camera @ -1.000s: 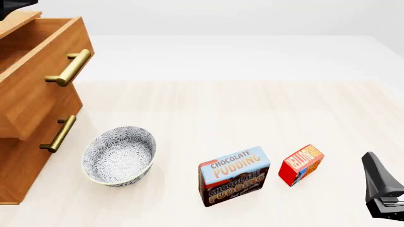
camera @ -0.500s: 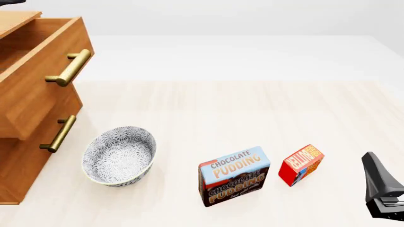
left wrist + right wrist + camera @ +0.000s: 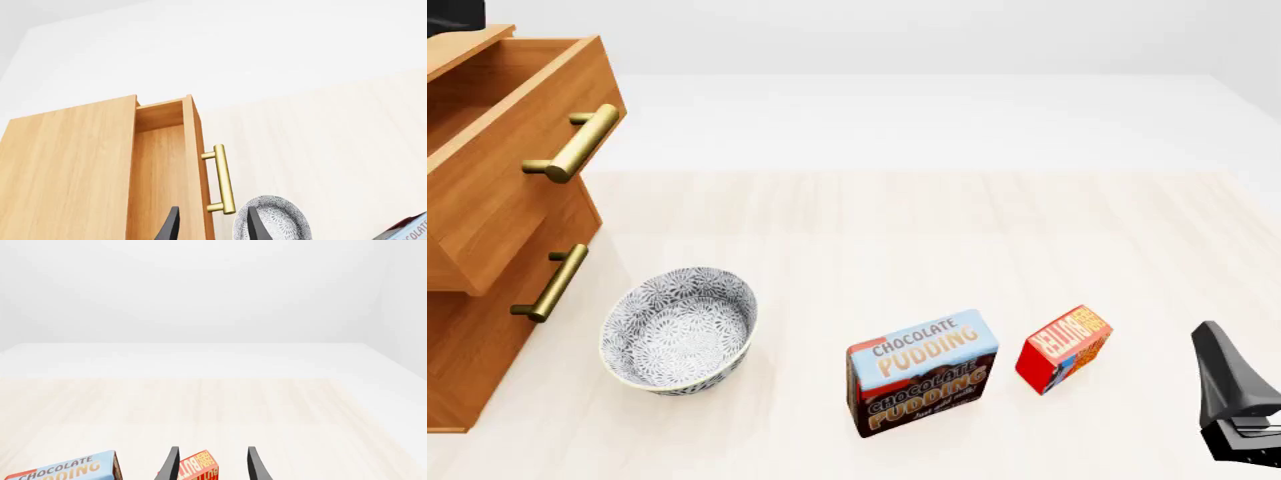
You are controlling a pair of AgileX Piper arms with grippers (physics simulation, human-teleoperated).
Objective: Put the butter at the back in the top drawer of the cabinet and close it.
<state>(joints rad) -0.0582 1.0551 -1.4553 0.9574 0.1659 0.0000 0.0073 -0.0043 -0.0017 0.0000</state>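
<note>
The top drawer (image 3: 521, 150) stands pulled out. The butter (image 3: 1065, 348) sits beside the pudding (image 3: 922, 372). Both the left pincer (image 3: 210, 225) and right pincer (image 3: 210, 464) are spread apart, empty.

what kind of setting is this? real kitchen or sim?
Looks like a simulated tabletop with kitchen props, not a real kitchen: flat white surroundings, a pale wood table, a wooden cabinet with its top drawer open, plus a patterned bowl, pudding box and butter.
</note>
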